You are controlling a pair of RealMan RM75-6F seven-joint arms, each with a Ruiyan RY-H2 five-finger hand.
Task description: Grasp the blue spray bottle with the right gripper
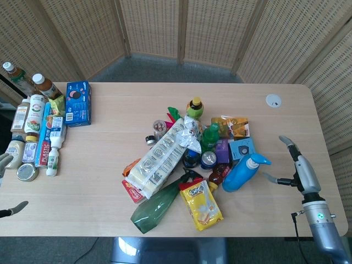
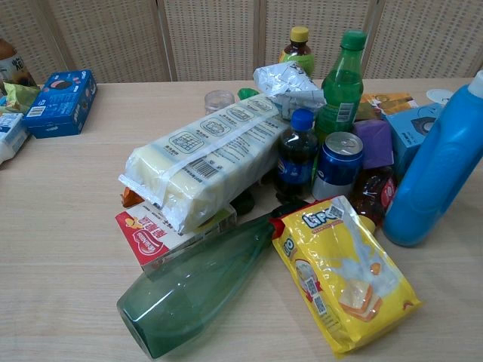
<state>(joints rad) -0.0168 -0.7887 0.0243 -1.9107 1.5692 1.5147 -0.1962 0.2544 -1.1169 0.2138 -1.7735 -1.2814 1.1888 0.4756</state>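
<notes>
The blue spray bottle (image 1: 243,172) with a white neck and blue trigger head leans at the right edge of the pile of groceries. In the chest view the blue spray bottle (image 2: 438,170) fills the far right. My right hand (image 1: 294,166) hovers open a short way to the right of the bottle, fingers spread, touching nothing. My left hand (image 1: 6,184) shows only as fingertips at the left edge of the head view, apart and holding nothing. Neither hand appears in the chest view.
The pile holds a green glass bottle (image 1: 159,207), a yellow snack bag (image 1: 203,206), a long white packet (image 1: 163,158), a green soda bottle (image 1: 209,137), a can (image 1: 209,159) and a small blue box (image 1: 242,149). Bottles and a blue carton (image 1: 78,103) line the left side.
</notes>
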